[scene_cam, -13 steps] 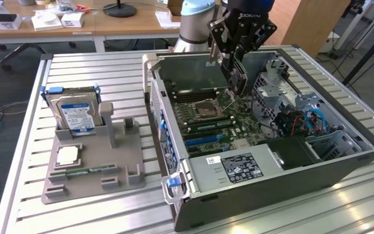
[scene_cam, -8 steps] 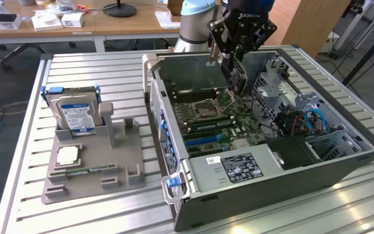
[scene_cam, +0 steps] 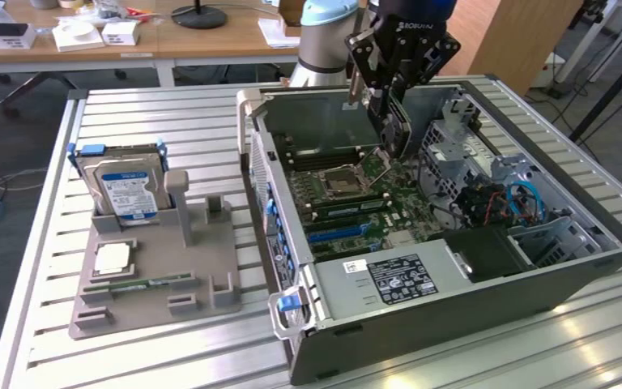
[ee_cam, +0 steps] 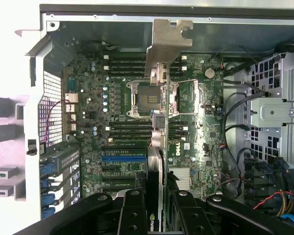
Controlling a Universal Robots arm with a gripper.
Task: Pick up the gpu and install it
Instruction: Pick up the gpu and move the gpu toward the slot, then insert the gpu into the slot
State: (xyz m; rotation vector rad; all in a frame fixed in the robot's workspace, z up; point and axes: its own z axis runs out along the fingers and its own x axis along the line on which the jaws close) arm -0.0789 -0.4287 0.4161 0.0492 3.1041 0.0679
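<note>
So the slatted metal surface (scene_cam: 159, 113) carries the open computer case (scene_cam: 452, 324) with its motherboard (scene_cam: 338, 203) facing up inside. Just outside the case, on the exterior view's left of it, there's a grey parts holder (scene_cam: 171, 267) with a blue-labelled hard drive (scene_cam: 127, 190) standing in it. The gpu (scene_cam: 395, 134) hangs edge-on inside the case over the motherboard, its metal bracket (ee_cam: 169, 44) near a case wall, and the claw (scene_cam: 384, 96) is clamped on the card's upper edge with a finger on each side.
</note>
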